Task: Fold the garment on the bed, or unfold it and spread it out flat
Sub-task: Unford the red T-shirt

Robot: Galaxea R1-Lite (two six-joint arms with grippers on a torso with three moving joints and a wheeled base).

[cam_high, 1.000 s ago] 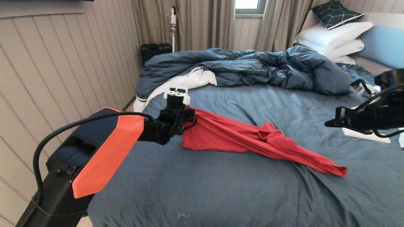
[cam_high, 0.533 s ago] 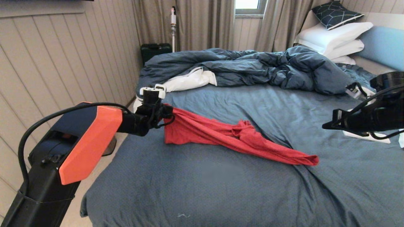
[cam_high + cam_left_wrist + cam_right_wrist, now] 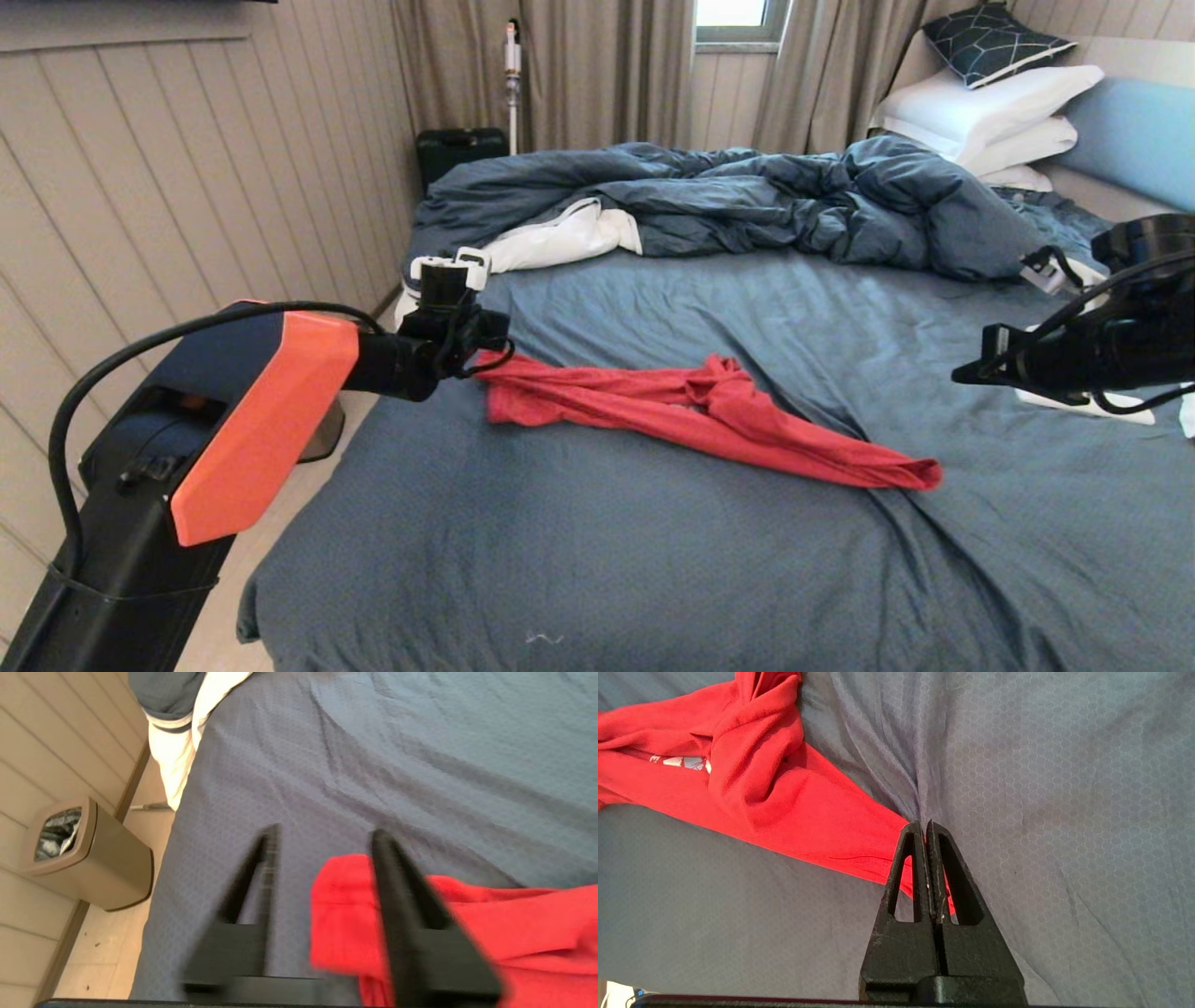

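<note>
Lying bunched on one bed [image 3: 653, 560], one garment [image 3: 709, 420]; left claw [image 3: 322, 835] spread, right claw [image 3: 924, 828] pressed together.

The garment [image 3: 709, 420], a red T-shirt, lay bunched in a long twisted strip across the middle of the bed [image 3: 653, 560], whose slate-blue sheet was wrinkled; a sliver of white print showed in its folds.

Garment [image 3: 709, 420]: matt red knit cloth, soft and creased, bunched into rope-like folds. Bed [image 3: 653, 560]: matt slate-blue woven sheet with a fine honeycomb texture, wrinkled; duvet [image 3: 747, 201] of matt dark blue cloth with white lining. Left gripper [image 3: 322, 872] and right gripper [image 3: 924, 868]: matt black plastic jaws, scuffed; waste bin [image 3: 88, 854] of smooth satin brown plastic.
</note>
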